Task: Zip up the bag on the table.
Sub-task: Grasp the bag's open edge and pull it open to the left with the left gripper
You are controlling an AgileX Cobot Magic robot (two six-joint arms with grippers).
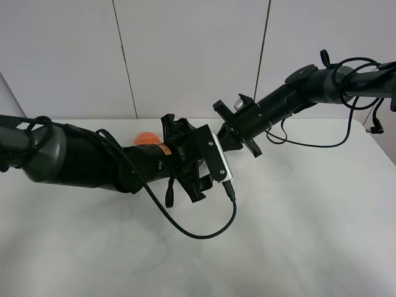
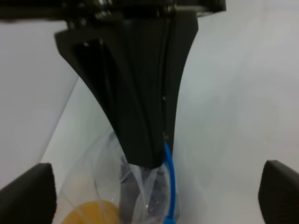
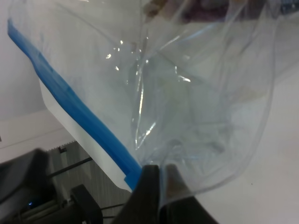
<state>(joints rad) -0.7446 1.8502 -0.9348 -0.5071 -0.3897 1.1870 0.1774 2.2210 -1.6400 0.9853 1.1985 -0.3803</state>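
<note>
The bag [image 3: 187,93] is clear plastic with a blue zip strip [image 3: 70,102]. It is held up by my right gripper alone. My left gripper [image 2: 148,161] is open around the plastic beside the blue strip [image 2: 170,182], with orange fruit [image 2: 88,212] and dark purple fruit [image 2: 159,186] showing below it. My right gripper [image 3: 161,179] is shut on the bag's edge near the end of the strip. In the exterior high view the two grippers [image 1: 185,145] [image 1: 230,133] meet over the middle of the table [image 1: 297,235]. There the arms hide the bag, and only the orange fruit [image 1: 146,137] shows.
A black cable [image 1: 204,232] loops from the left wrist down onto the table. The right arm's cables [image 1: 346,124] hang at the far right. A white panelled wall [image 1: 185,49] stands behind the table.
</note>
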